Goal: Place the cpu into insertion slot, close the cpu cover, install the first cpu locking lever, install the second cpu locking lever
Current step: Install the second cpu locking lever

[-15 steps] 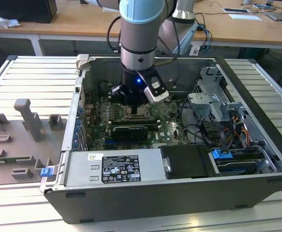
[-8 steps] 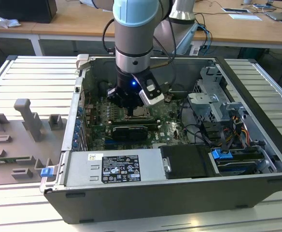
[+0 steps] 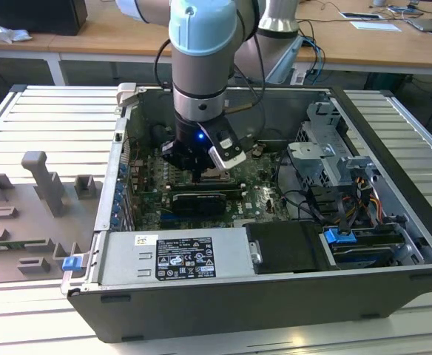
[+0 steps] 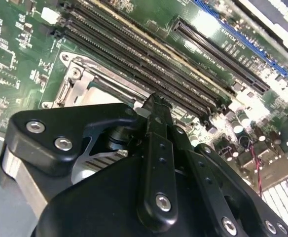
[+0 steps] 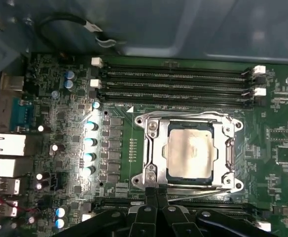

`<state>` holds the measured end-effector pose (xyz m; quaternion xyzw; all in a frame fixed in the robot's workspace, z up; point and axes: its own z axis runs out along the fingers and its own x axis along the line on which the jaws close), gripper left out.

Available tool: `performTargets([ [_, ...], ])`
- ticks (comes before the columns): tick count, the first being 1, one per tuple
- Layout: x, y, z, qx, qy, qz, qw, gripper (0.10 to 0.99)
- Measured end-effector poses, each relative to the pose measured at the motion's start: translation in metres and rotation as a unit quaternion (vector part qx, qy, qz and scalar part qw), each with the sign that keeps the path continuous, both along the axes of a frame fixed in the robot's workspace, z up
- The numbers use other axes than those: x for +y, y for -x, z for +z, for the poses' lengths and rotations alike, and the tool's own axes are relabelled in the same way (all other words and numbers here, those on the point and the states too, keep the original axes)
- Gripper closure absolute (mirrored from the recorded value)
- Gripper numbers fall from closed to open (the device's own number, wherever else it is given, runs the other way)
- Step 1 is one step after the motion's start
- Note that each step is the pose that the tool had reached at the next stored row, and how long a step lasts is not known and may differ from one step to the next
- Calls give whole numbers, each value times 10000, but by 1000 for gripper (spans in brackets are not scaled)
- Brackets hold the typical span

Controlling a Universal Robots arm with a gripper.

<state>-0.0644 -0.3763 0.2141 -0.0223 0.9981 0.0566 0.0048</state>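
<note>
- Desks with cables stand behind an open computer case [image 3: 393,244] that lies on a slatted metal bench; the arm reaches down into it over the green motherboard [image 5: 60,98].
- Inside the case, the cpu [image 5: 191,149] sits in the slot [image 5: 154,148], pale top up, and the cover [image 5: 229,148] appears to lie folded down around it, framing it through its window.
- At the slot's edge nearest the gripper [image 5: 156,195] runs a thin lever wire [image 5: 198,191]; I cannot tell whether it is hooked down or free.
- Both fingers [image 5: 150,200] are pressed together with no gap and pinch nothing.
- Their tips sit at the cover's near edge, just beside the wire and short of the cpu itself; whether they touch metal I cannot tell.
- In the second wrist view the finger [image 4: 156,148] points at the same socket corner, with memory slots [image 4: 149,59] just beyond.
- Risk: a push landing off the wire could slide onto the cover or the cpu and scratch it.
- Risk: if the cover is not fully flat, forcing a lever over it could bend the frame or load the chip unevenly.
- Risk: a slipping tip could strike the small board parts beside the slot.
</note>
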Motion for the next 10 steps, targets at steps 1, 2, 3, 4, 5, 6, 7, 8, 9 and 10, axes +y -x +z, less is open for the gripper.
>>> performTargets([
  [1,-17,1,-7,0,-20,-1,10000,980],
  [2,-33,4,-10,-1,-70,-1,10000,980],
  [3,-60,12,-11,0,-185,-1,9998,980],
  [4,-76,18,-12,0,-262,-2,9997,980],
  [5,-89,23,-13,-1,-332,-2,9994,980],
  [6,-104,43,-14,-1,-438,-2,9990,980],
  [7,-125,75,-15,-1,-521,0,9986,980],
  [8,-140,79,-17,-1,-549,0,9985,980],
  [9,-161,80,-20,-2,-580,-1,9983,980],
  [10,-195,81,-22,-1,-624,-1,9981,980],
])
